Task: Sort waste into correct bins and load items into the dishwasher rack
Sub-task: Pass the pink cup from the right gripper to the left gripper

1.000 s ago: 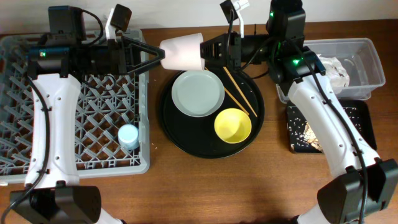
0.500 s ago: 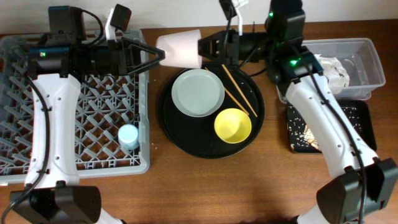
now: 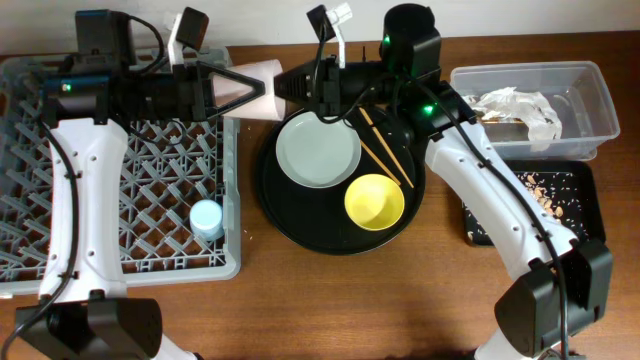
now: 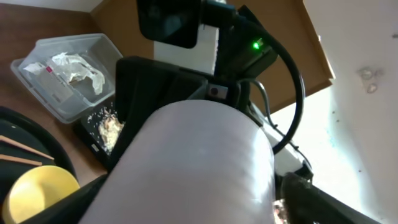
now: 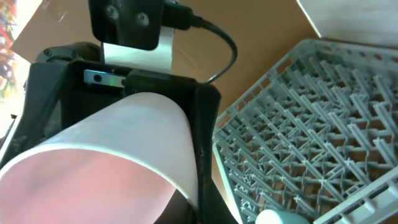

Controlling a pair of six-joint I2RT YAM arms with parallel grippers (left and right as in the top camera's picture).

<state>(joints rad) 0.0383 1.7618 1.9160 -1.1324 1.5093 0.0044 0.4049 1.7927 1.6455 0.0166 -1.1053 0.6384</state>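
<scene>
The small pink cup (image 3: 258, 88) lies on its side in the air between both grippers, at the rack's right rim. My right gripper (image 3: 290, 85) is shut on it; the right wrist view shows its pink inside (image 5: 106, 168) between the fingers. My left gripper (image 3: 240, 88) is open with its fingers spread around the cup's other end, which fills the left wrist view (image 4: 199, 168). The light blue cup (image 3: 207, 217) stands in the grey dishwasher rack (image 3: 130, 170). The plate (image 3: 318, 148), yellow bowl (image 3: 374, 201) and chopsticks (image 3: 385, 150) lie on the round black tray (image 3: 290, 220).
The clear tub (image 3: 592, 76) at the back right holds crumpled napkins (image 3: 515, 105). In front of it, the shallow black tray (image 3: 580, 215) holds tan crumbs (image 3: 545, 185). Bare wooden table runs along the front.
My right arm has carried the pink cup to the left, into the spread fingers of the left gripper. The left arm has stayed still.
</scene>
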